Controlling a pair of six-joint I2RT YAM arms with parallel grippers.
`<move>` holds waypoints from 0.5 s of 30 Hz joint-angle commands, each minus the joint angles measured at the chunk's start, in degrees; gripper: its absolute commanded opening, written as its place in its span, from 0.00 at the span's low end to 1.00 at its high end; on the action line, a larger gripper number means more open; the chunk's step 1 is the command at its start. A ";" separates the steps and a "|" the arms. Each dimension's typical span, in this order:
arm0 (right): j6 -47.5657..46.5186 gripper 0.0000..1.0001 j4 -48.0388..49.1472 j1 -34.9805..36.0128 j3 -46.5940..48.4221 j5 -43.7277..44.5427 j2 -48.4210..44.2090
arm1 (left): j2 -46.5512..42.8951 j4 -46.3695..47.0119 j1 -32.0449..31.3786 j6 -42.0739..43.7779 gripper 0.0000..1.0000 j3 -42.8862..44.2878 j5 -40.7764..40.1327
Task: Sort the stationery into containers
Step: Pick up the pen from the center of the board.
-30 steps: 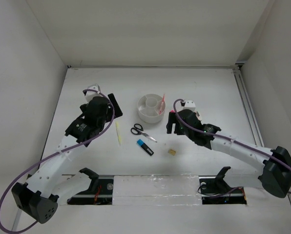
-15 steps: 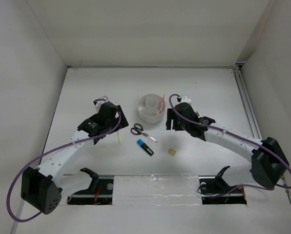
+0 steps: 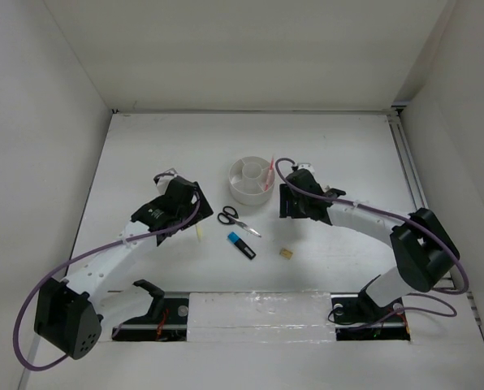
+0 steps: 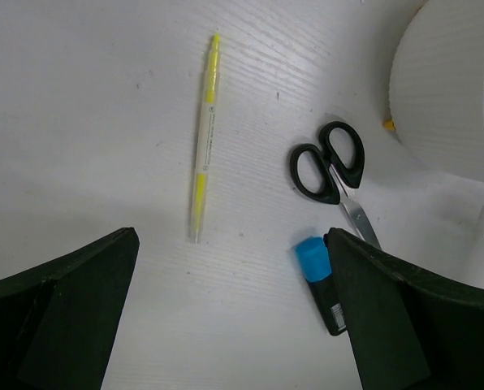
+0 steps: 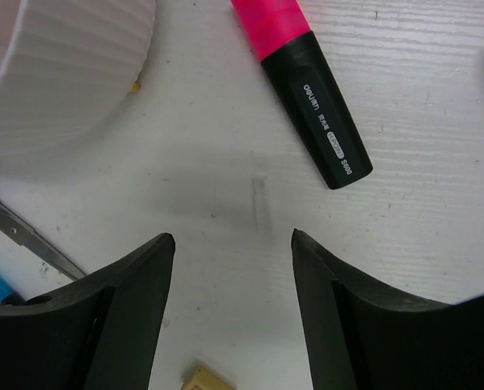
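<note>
The white tub (image 3: 250, 180) stands mid-table with a thin red pen (image 3: 268, 174) leaning in it. In front of the tub lie the black-handled scissors (image 3: 235, 219), the blue-and-black highlighter (image 3: 242, 245) and a tan eraser (image 3: 286, 253). My left gripper (image 4: 232, 236) hangs open above bare table, with the pale yellow pencil (image 4: 204, 138) just ahead of it and the scissors (image 4: 331, 162) to its right. The right gripper (image 5: 232, 236) is open over bare table with nothing between its fingers. The pink-and-black highlighter (image 5: 303, 89) lies just beyond its tips, beside the tub (image 5: 71, 65).
A tiny orange-yellow scrap (image 4: 386, 124) lies against the tub's foot. White walls close in the table on the left, back and right, and a rail (image 3: 411, 175) runs along the right edge. The arm bases and a taped strip (image 3: 258, 313) fill the near edge.
My left arm has swung right and down until its gripper hangs over the pencil. The right gripper has come down towards the table, and its jaws have narrowed.
</note>
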 commanded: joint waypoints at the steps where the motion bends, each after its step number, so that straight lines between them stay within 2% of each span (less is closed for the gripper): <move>1: -0.12 0.65 2.74 0.37 1.62 -1.00 0.25 | -0.02 1.44 -0.32 -1.53 1.00 -1.21 -1.07; 5: -0.12 0.65 2.74 0.38 1.62 -0.47 0.25 | 1.03 2.93 -0.32 -2.06 1.00 -2.96 -1.07; 10: 0.41 0.69 2.21 0.91 1.09 0.06 -1.77 | 6.38 4.52 -0.32 -2.06 1.00 -4.11 -1.07; 13: 0.41 0.69 1.68 1.52 1.62 0.06 -3.78 | 8.32 5.05 -0.32 -2.67 0.96 -4.73 -1.69; 15: 0.41 0.69 1.07 1.52 1.62 0.06 -4.75 | 9.91 5.57 -0.85 -3.20 0.90 -5.25 -3.18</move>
